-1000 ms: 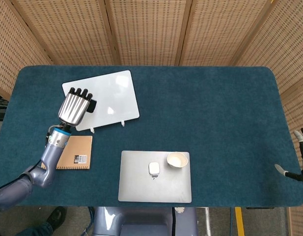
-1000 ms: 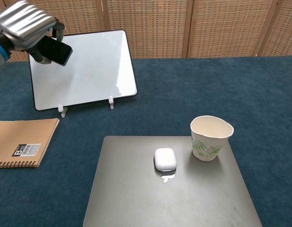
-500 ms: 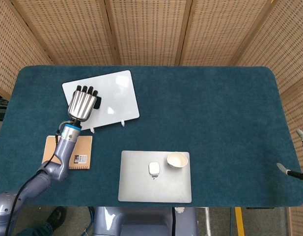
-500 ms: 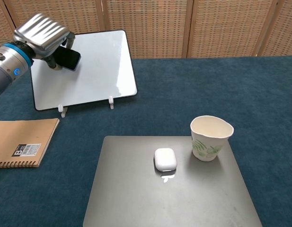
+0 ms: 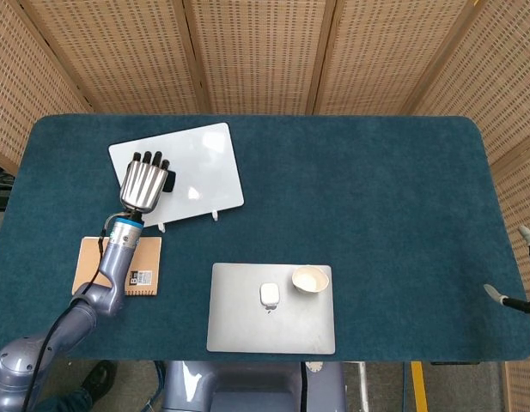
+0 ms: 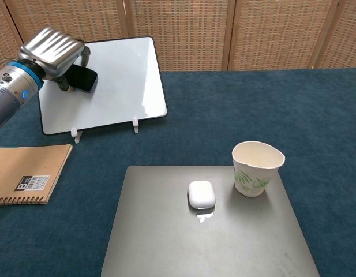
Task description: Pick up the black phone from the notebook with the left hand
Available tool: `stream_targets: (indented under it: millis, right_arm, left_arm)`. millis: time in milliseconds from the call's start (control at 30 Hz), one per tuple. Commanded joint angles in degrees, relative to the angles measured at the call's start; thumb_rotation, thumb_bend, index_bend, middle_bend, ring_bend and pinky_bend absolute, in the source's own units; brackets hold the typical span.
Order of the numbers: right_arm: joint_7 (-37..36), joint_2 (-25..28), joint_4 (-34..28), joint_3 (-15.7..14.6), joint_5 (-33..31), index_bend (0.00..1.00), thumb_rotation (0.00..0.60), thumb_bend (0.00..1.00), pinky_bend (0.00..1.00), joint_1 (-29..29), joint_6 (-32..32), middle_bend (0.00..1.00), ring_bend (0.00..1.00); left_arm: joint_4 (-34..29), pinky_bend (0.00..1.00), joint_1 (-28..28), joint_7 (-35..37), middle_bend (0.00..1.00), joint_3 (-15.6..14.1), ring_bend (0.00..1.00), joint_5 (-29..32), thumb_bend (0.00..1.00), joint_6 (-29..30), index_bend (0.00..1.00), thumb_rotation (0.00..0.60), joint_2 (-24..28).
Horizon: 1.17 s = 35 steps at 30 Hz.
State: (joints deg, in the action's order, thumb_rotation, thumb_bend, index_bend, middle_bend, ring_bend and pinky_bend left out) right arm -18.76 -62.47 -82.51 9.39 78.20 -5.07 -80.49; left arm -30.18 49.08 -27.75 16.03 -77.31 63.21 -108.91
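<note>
My left hand holds the black phone in the air over the white board. Its fingers are spread nearly straight, and most of the phone is hidden under the silver back of the hand. The brown spiral notebook lies flat on the table below and behind the hand, with nothing on it. My right hand shows only partly at the far right edge of the head view, holding nothing, fingers apart.
A grey closed laptop lies near the front edge, carrying a white earbud case and a paper cup. The blue table extends to the right.
My left hand has moved right and forward with the phone, from beside the board's left edge to over the board, then sunk a little. The right hand barely shifted.
</note>
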Motion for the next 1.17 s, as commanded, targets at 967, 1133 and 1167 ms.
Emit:
stream_targets:
  millis: [967, 1133, 1167]
  right_arm:
    - [-1.3, 0.9, -1.4, -0.4, 1.6, 0.0, 0.6, 0.0, 0.0, 1.1, -2.4, 0.0, 0.0]
    - [-0.9, 1.0, -1.6, -0.5, 2.0, 0.0, 0.6, 0.0, 0.0, 1.1, -2.6, 0.0, 0.0]
    - [-0.8, 1.0, -1.7, -0.6, 2.0, 0.0, 0.6, 0.0, 0.0, 1.1, -2.6, 0.0, 0.0]
  left_arm:
    - [-50.4, 0.0, -21.0, 5.7, 0.0, -10.7, 0.0, -1.9, 0.0, 21.2, 0.0, 0.6, 29.3]
    - [-57.7, 0.0, -26.8, 11.7, 0.0, -12.3, 0.0, 1.2, 0.0, 22.6, 0.0, 0.6, 34.1]
    - [-58.2, 0.0, -27.5, 12.2, 0.0, -12.6, 0.0, 1.5, 0.0, 22.7, 0.0, 0.6, 34.6]
